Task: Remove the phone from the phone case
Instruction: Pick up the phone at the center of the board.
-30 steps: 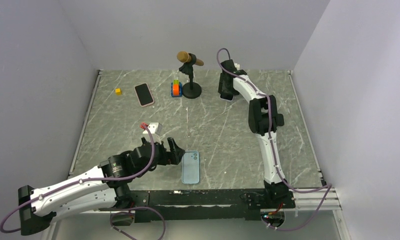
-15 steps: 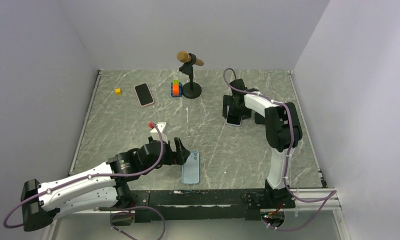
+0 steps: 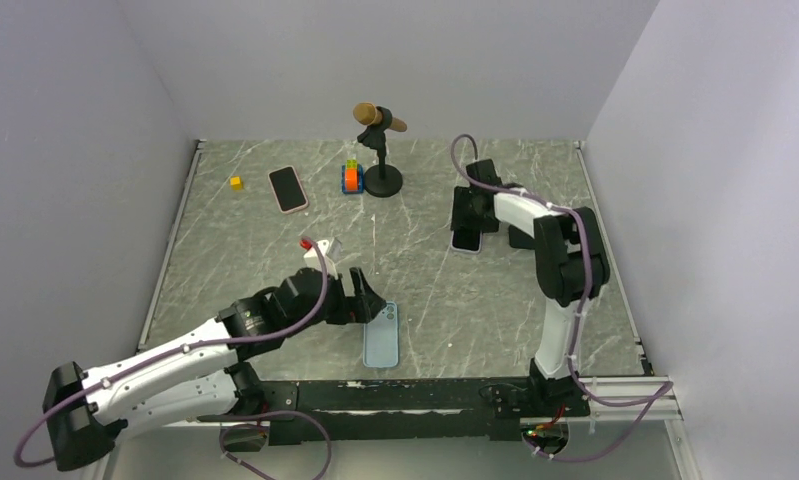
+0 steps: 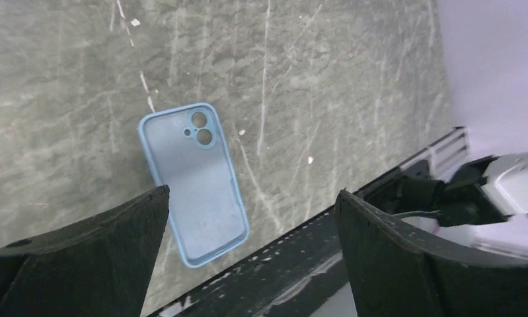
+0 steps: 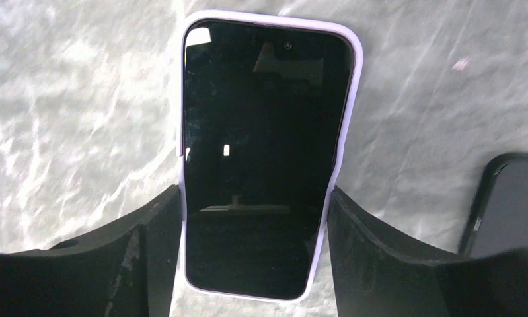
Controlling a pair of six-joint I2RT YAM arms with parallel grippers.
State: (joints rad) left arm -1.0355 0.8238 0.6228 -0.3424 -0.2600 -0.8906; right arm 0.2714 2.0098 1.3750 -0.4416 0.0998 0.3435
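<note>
The phone (image 5: 261, 132) is seen still seated in its lilac phone case (image 5: 267, 16), laid screen-up at about 3 o'clock on the table (image 3: 255, 260), so the extraction is judged not yet done. The right gripper (image 5: 251, 198) is closed against both long edges of the case. The left gripper (image 4: 253, 191) is spread wide, empty, above a blue case (image 4: 191, 185) at 6 o'clock; peeling the lilac rim off remains

Left arm (image 3: 165, 362) and right arm (image 3: 518, 206): white shells, black joints. Purple cable (image 3: 323, 272) loops along each arm. Fingers (image 4: 82, 264) broad, matte black, wedge-shaped. White block (image 3: 324, 246) with red tab sits just behind left claw (image 3: 372, 306).
</note>
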